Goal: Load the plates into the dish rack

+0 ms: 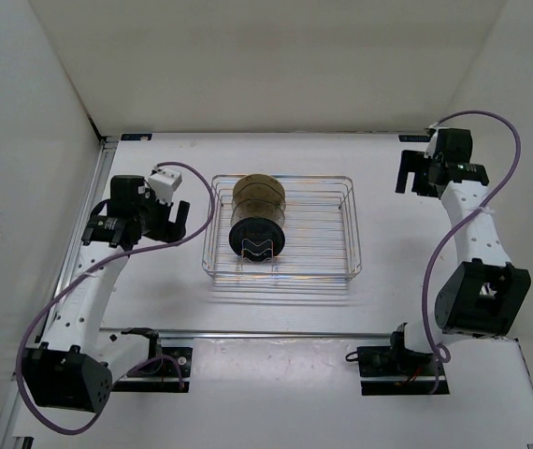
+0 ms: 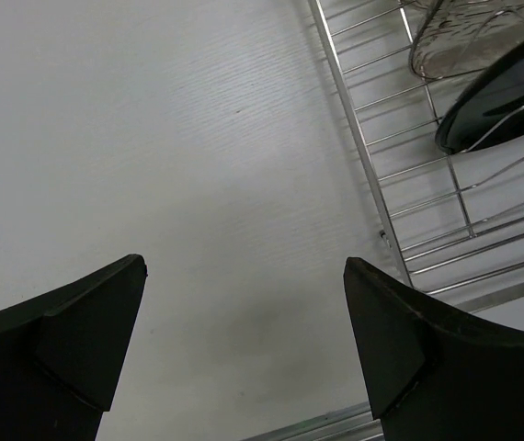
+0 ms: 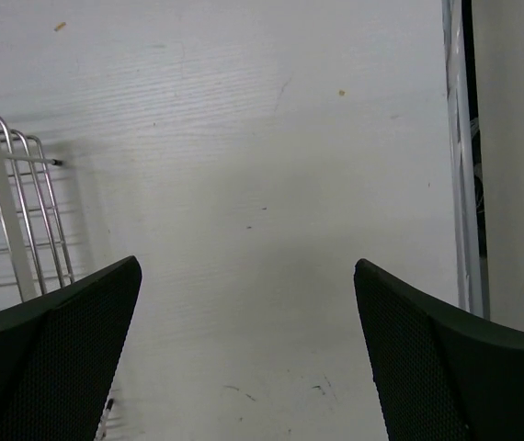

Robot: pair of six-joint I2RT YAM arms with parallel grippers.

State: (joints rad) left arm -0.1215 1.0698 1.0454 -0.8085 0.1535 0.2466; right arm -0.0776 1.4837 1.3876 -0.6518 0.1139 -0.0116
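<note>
My left gripper (image 2: 244,276) hangs just beside the left wall of the dish rack (image 1: 318,234), its two fingers spread wide with only bare table (image 2: 152,138) between them. My right gripper (image 3: 248,276) hovers well apart from the rack, near the far right corner of the table. Its fingers are likewise spread and hold nothing, and only a corner of the rack's wires shows at the left edge of its wrist view. The rack sits mid-table. In its left half the plates are propped on edge in a row, the tan plate (image 1: 259,190) at the rear and the black plate (image 1: 257,238) at the front. My left wrist view shows a pale translucent plate (image 2: 464,41) just behind the black one; a second pale one I cannot make out
</note>
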